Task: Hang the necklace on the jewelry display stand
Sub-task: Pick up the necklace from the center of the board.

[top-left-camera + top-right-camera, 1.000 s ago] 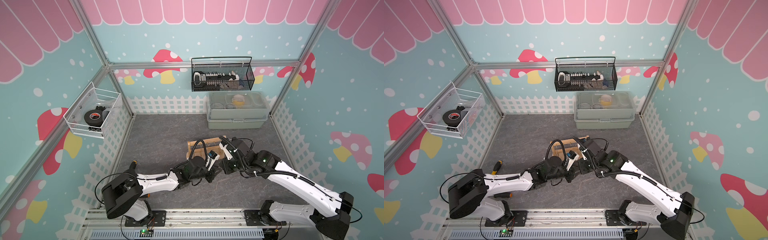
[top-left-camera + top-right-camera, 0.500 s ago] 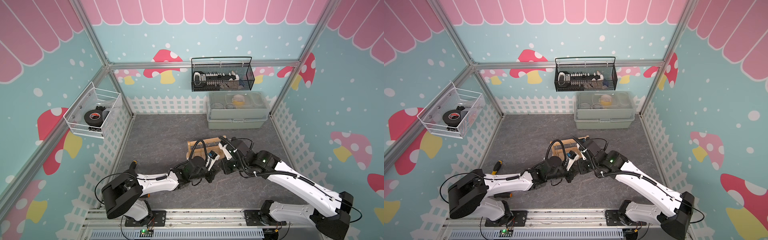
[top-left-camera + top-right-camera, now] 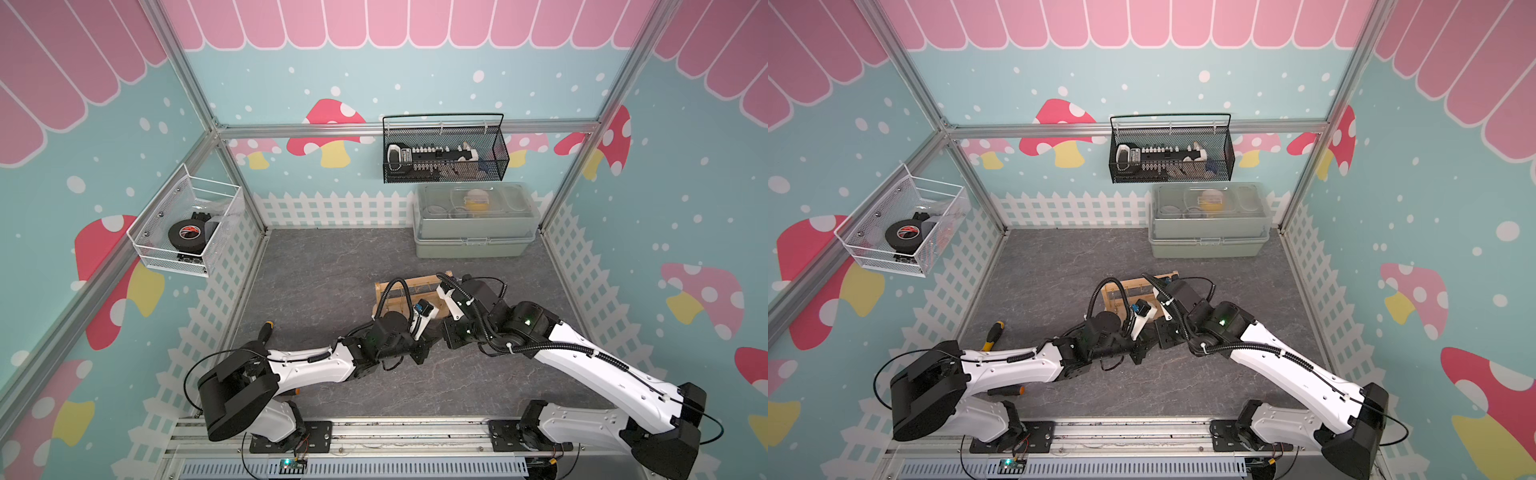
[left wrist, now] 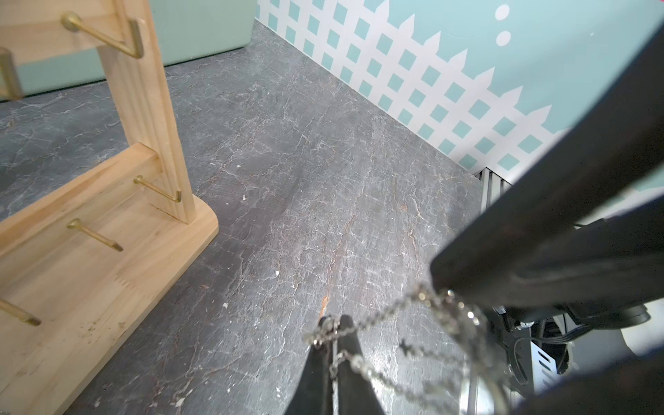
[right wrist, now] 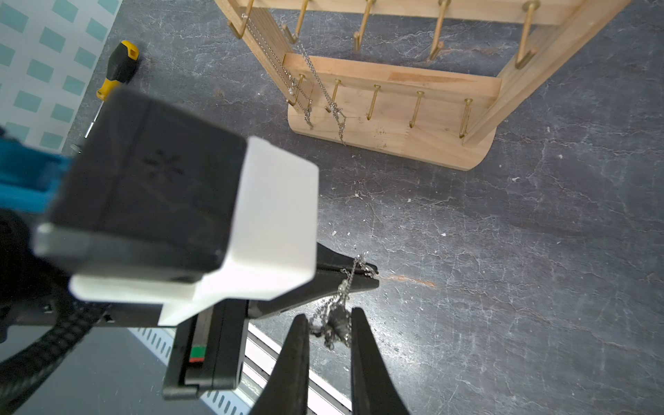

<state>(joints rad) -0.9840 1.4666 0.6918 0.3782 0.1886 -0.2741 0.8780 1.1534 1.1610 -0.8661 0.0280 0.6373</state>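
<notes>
Both claws pinch the necklace (image 5: 337, 325): left gripper (image 4: 332, 323) squeezed tight on it, right gripper (image 5: 330, 321) clamping the bunched part, jewelry display stand (image 5: 395, 118) nearby.

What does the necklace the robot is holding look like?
The necklace is a thin silver chain of tiny shiny links, bunched around a dark lump. It hangs slack above the grey floor between the left gripper, pinching one part, and the right gripper, clamping the bunch. It isn't on the stand yet.
</notes>
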